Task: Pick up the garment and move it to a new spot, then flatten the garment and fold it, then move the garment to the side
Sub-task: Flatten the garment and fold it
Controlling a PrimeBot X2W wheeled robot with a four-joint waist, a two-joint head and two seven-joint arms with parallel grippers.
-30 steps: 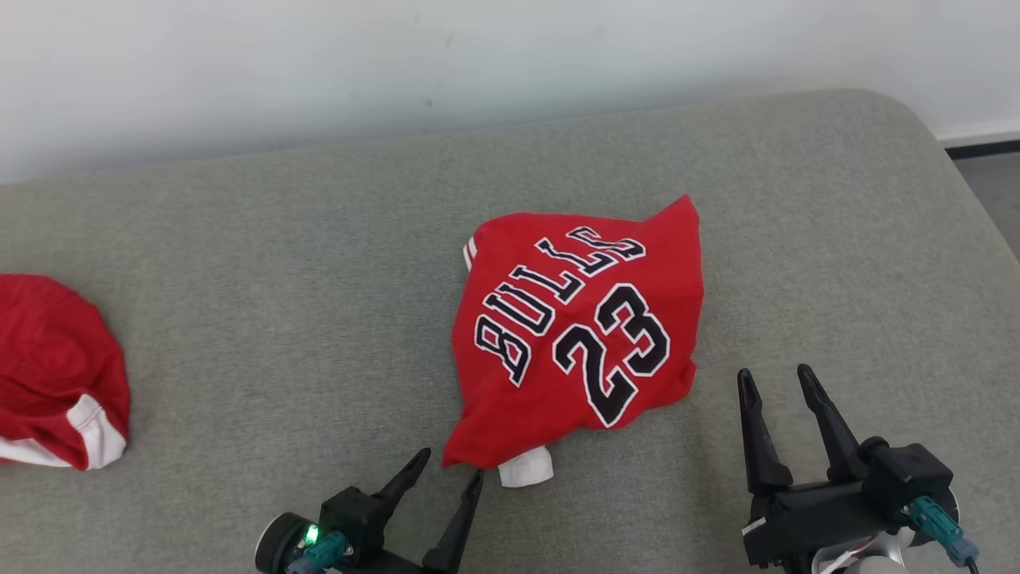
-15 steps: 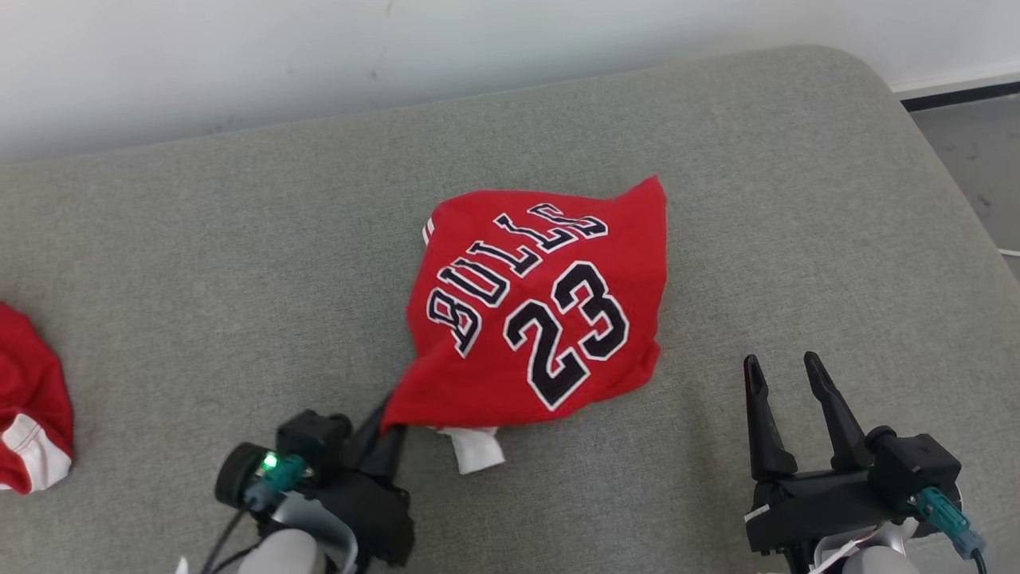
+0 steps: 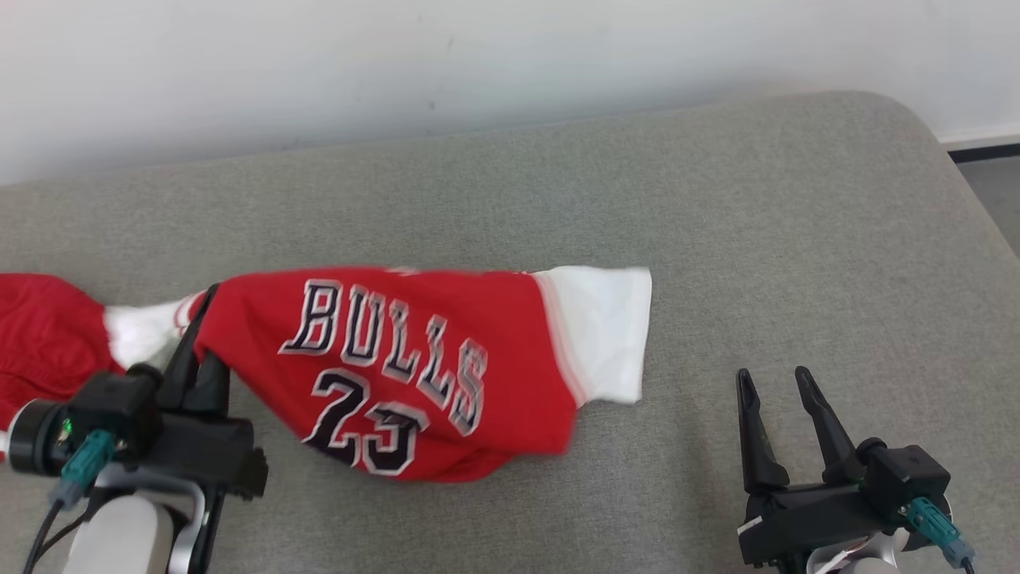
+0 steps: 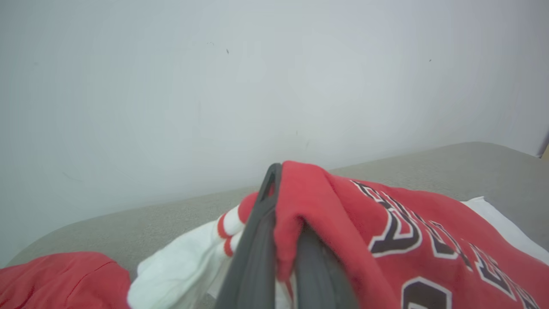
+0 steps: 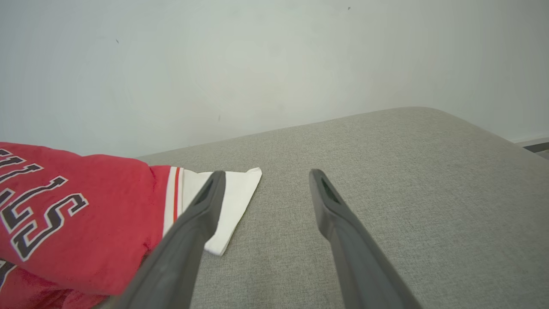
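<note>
I've got left tool (image 3: 209,298) clamped on garment (image 3: 414,367) corner & dragged it frame-left: relocation begun; right tool (image 3: 773,375) spread, empty.

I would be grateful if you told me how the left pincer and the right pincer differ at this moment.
The left pincer is shut on an edge of the red jersey; the right pincer is open and holds nothing. Red cloth drapes over one finger of the left pincer; the right pincer's fingers are bare, above the grey cushion, apart from the jersey. Both have two long dark fingers pointing toward the wall.
</note>
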